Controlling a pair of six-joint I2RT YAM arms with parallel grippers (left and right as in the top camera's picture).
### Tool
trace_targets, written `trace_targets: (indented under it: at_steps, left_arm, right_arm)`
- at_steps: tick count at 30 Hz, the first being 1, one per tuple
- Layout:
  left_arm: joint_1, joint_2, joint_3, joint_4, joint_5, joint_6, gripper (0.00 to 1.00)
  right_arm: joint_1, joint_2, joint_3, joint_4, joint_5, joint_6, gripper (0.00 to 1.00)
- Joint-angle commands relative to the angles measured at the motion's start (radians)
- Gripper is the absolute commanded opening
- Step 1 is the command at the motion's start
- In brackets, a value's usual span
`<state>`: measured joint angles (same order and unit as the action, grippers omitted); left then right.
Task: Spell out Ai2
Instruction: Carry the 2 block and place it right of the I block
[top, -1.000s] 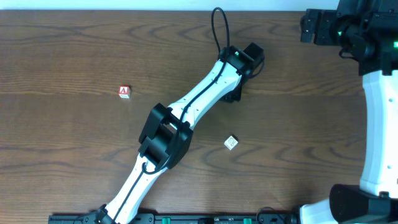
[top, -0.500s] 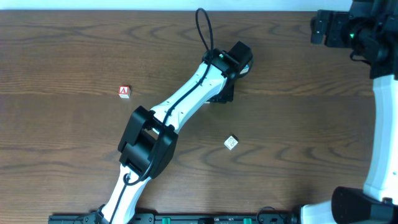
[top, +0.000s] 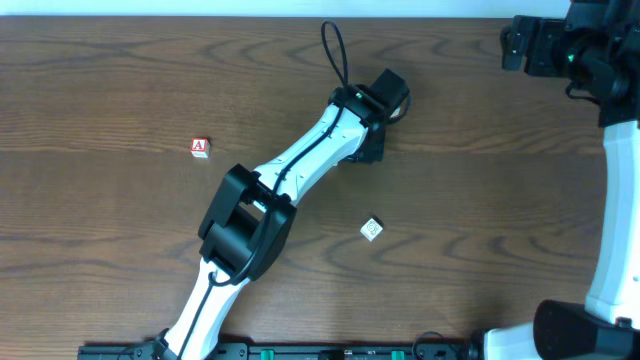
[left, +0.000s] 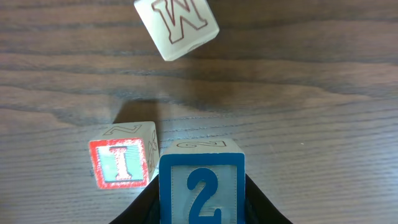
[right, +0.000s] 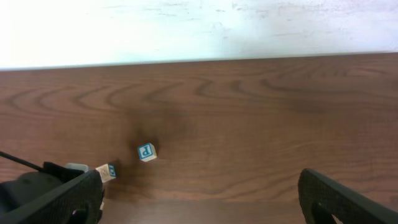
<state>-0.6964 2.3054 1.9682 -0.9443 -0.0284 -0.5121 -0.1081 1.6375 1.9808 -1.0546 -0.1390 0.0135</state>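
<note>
In the left wrist view my left gripper (left: 202, 216) is shut on a blue "2" block (left: 200, 183), held just above the wood. A red "I" block (left: 122, 163) lies right beside it on the left. A pale "M" block (left: 177, 25) lies farther ahead. In the overhead view a red "A" block (top: 201, 147) sits alone at the left, and my left gripper (top: 367, 150) is at mid-table, its jaws hidden under the arm. My right gripper (right: 205, 202) is wide open and empty, raised at the far right corner (top: 520, 45).
A pale block (top: 372, 229) lies below the left wrist in the overhead view. The right wrist view shows a blue "P" block (right: 147, 152) and another small block (right: 107, 172) at the lower left. The left arm crosses the table diagonally.
My left wrist moved left across the table, then edged slightly back right, still holding the "2" block. The right arm shifted a little to the right early on.
</note>
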Motion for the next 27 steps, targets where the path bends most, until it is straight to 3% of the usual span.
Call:
trace_targets:
  at_steps: [1, 20, 23, 27]
  left_arm:
    - [0.0, 0.031, -0.004, 0.002, 0.005, -0.013, 0.06]
    - [0.002, 0.078, -0.005, 0.019, 0.003, -0.069, 0.06]
    - [0.002, 0.078, -0.005, 0.018, 0.003, -0.072, 0.24]
    - [0.002, 0.078, -0.005, 0.018, 0.003, -0.072, 0.3]
  right_arm:
    - [-0.005, -0.02, 0.001, -0.002, -0.008, -0.015, 1.0]
    - [-0.005, -0.02, 0.001, 0.0, -0.008, -0.016, 0.99]
    - [-0.005, -0.02, 0.001, 0.0, -0.008, -0.015, 0.99]
    - [-0.005, -0.02, 0.001, 0.0, -0.008, -0.015, 0.99]
